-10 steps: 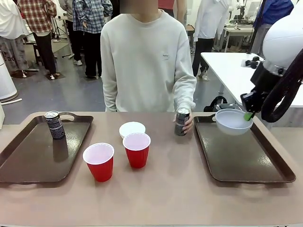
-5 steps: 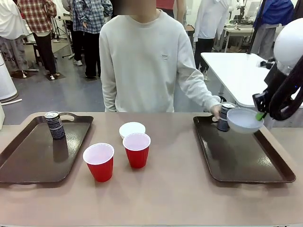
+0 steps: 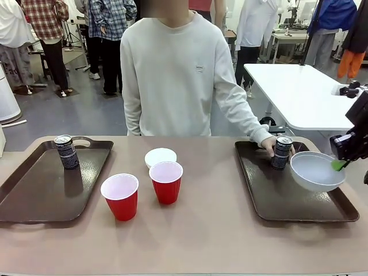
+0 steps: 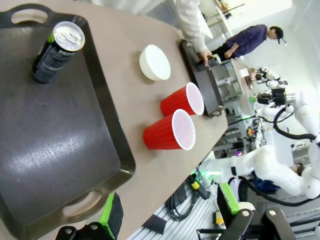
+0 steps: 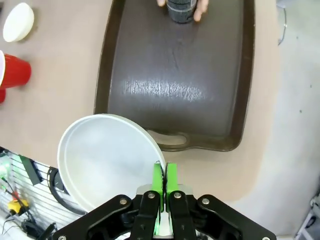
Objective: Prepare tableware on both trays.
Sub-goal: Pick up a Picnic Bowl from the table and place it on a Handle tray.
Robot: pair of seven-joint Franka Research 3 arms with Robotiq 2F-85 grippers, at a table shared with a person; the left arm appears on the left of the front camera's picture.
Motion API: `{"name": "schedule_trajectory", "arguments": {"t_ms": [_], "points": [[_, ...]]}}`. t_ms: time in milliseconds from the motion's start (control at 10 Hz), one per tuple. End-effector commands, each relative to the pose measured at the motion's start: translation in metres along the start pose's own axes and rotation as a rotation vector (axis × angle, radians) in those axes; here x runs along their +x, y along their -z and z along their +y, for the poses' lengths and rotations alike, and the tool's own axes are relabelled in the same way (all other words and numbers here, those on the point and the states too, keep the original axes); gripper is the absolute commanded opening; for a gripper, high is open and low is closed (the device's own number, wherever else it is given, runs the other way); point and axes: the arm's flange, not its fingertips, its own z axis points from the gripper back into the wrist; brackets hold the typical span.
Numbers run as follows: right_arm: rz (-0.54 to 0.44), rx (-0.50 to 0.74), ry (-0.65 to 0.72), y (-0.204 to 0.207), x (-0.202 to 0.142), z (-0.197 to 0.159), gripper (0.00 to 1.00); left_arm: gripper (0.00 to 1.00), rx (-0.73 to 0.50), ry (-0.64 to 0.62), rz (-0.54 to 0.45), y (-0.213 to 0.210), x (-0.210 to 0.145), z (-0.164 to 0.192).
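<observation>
My right gripper (image 3: 339, 165) is shut on the rim of a shallow white bowl (image 3: 316, 171), which hangs tilted off the near end of the right tray (image 3: 287, 198). The wrist view shows the green pads (image 5: 163, 179) pinching the bowl (image 5: 107, 157) off that tray's near end. A person's hand (image 3: 268, 144) holds a dark can (image 3: 281, 152) on the tray's far end. The left tray (image 3: 34, 192) carries another can (image 3: 66, 152). Two red cups (image 3: 121, 196) (image 3: 166, 181) and a second white bowl (image 3: 160, 156) stand on the table between the trays. My left gripper (image 4: 170, 215) is open off the near side of the left tray (image 4: 60, 150).
The person stands at the far side of the table, one arm stretched to the right tray. A white table (image 3: 293, 92) stands behind on the right. Bare tabletop (image 3: 201, 236) lies in front of the cups.
My right gripper carried the bowl to the right and nearer to me, toward the right tray's near end. The person moved the can from the table onto the far end of the right tray.
</observation>
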Motion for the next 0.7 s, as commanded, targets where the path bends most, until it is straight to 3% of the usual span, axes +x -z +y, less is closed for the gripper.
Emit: {"name": "schedule_trajectory", "arguments": {"t_ms": [0,300,600], "points": [[0.026,0.012,0.032,0.027,-0.002,-0.010,0.04,1.00,-0.011,0.001,-0.013,-0.001,0.000,0.000],[0.050,0.017,0.049,0.036,0.007,-0.008,0.04,1.00,-0.011,0.001,-0.013,-0.001,0.000,0.000],[-0.028,-0.009,0.119,0.053,0.063,0.020,0.04,1.00,-0.011,0.001,-0.013,-0.001,0.000,0.000]]}}
